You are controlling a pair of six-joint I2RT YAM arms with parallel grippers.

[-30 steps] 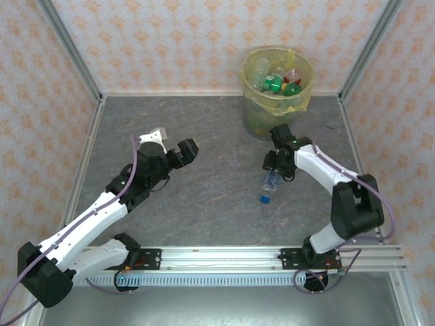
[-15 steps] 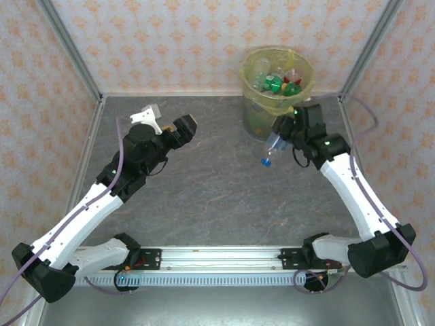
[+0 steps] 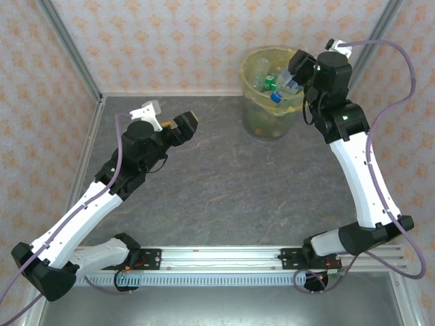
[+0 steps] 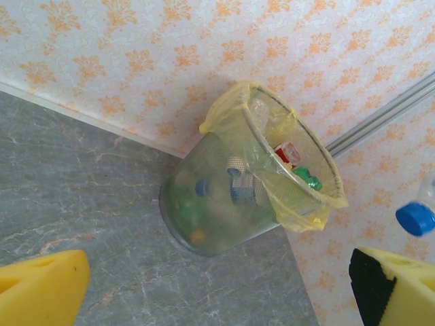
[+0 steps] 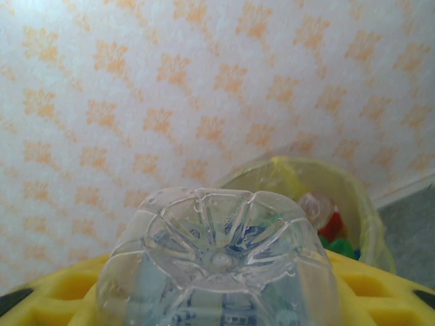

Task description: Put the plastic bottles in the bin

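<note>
bottle (image 3: 281,89), clear with blue cap, hung over the bin (image 3: 262,125) rim, clamped at its lower body by the right gripper (image 3: 293,75); it seemed light, thin-walled, easily squashed. left gripper (image 3: 168,119) stood apart, empty.

From the right wrist we see the bottle (image 5: 217,261) base-on, cut off at 6 o'clock, cap hidden; it covers the 9 o'clock side of the bin (image 5: 353,190). From the left wrist, the bottles inside (image 4: 241,190) blur behind its wall; we cannot count them.
</note>
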